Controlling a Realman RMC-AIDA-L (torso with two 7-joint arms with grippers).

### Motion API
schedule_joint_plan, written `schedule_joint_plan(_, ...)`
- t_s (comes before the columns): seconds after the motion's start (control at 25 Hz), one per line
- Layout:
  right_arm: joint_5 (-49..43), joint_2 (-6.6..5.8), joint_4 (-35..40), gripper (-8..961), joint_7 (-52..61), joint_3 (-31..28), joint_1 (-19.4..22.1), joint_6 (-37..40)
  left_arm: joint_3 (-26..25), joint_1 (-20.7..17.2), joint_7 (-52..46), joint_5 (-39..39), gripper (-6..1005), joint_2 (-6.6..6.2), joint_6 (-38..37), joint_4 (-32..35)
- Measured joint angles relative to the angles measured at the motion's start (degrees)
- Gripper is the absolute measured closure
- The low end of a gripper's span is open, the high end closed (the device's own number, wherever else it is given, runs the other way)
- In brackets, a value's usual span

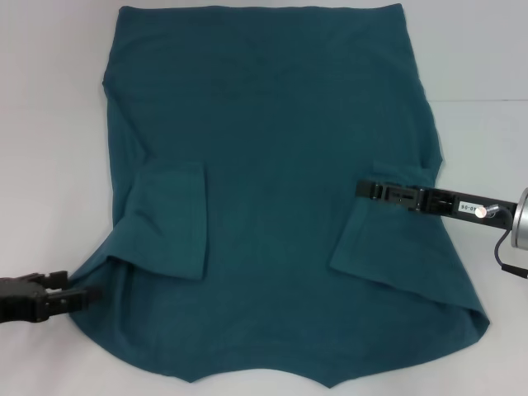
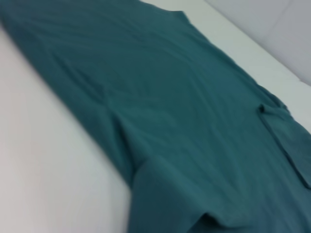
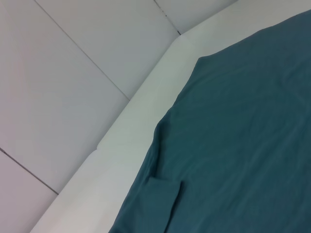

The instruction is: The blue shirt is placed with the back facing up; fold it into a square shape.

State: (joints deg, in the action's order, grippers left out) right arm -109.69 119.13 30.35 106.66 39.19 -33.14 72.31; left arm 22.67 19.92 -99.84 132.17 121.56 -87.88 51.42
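The shirt [image 1: 280,165] lies spread flat on the white worktop [image 1: 49,124], plain side up, filling most of the head view. Both short sleeves are folded inward onto the body: the left sleeve [image 1: 169,219] forms a squarish flap on the robot's left side, the right sleeve [image 1: 367,247] a slanted flap on the right. The near edge of the cloth ends in two points with a shallow notch between them, at the bottom of the head view.

The left end effector [image 1: 82,294] sits low at the left edge of the shirt, just below the left sleeve, its black fingers [image 1: 56,280] at the cloth's edge; whether they actually pinch the cloth cannot be told. The right end effector [image 1: 360,189] reaches in from the right, lying over the shirt just above the right sleeve, its tip above the cloth; its opening cannot be told.

The left wrist view shows the shirt [image 2: 184,126] stretching away across the worktop [image 2: 43,165], with a sleeve fold in the foreground. The right wrist view shows the shirt [image 3: 243,136] beside the worktop's edge [image 3: 141,126].
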Motion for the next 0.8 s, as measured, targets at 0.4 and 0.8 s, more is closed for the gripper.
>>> schedule_joint_plan(0.4, 0.0, -0.14, 0.0, 35, -0.1, -0.1, 0.0, -0.5, 0.5, 0.6, -2.0, 0.0, 171, 0.23, 6.1, -1.3)
schedule_joint_plan(0.8, 0.0, -0.24, 0.0, 35, -0.1, -0.4, 0.1, -0.5, 3.6, 1.3, -1.8, 0.0, 173, 0.36, 10.4, -3.3)
